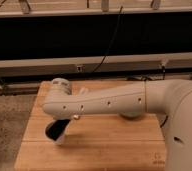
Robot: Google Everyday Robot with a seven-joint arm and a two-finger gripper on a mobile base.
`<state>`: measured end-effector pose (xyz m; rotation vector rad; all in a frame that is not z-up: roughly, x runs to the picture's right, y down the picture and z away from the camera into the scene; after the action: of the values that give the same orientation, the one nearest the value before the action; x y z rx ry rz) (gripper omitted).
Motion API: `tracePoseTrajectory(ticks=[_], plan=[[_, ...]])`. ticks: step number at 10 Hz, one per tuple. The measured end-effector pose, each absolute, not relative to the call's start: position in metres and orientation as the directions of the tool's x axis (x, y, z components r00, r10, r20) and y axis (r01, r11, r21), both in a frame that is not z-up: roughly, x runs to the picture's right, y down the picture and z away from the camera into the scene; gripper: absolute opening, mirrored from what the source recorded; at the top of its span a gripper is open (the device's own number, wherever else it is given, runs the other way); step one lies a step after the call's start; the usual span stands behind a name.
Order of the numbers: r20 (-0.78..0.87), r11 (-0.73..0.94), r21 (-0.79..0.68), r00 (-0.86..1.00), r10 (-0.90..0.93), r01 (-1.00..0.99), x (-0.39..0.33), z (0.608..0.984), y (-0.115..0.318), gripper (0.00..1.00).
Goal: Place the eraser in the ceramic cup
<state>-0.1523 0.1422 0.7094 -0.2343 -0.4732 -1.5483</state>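
Note:
My white arm (109,102) reaches from the right across the wooden table (114,145) to its left side. The gripper (57,131) is the dark part hanging below the wrist, pointing down at the table near the left edge. A pale piece (62,140) shows just under it, touching or close to the wood; I cannot tell what it is. A small white shape (83,91) pokes out behind the arm; it may be the ceramic cup, mostly hidden. I cannot make out the eraser.
The robot's white body (181,130) fills the right side. Behind the table run a pale ledge (99,62) and a dark wall with a hanging cable (111,40). Speckled floor (9,125) lies left of the table.

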Motion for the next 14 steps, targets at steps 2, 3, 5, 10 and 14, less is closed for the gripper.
tracePoseTrajectory(ticks=[2,3,5,10,14], plan=[[0.433,0.021,0.153,-0.048,-0.900,0.988,-0.1524,0.7096,0.1417,0.14],[0.432,0.019,0.156,-0.051,-0.900,0.988,-0.1533,0.7097,0.1400,0.06],[0.431,0.014,0.159,-0.056,-0.901,0.987,-0.1548,0.7103,0.1381,0.02],[0.431,0.003,0.166,-0.069,-0.900,0.986,-0.1530,0.7106,0.1392,0.23],[0.429,-0.006,0.173,-0.081,-0.900,0.985,-0.1529,0.7105,0.1405,0.26]])
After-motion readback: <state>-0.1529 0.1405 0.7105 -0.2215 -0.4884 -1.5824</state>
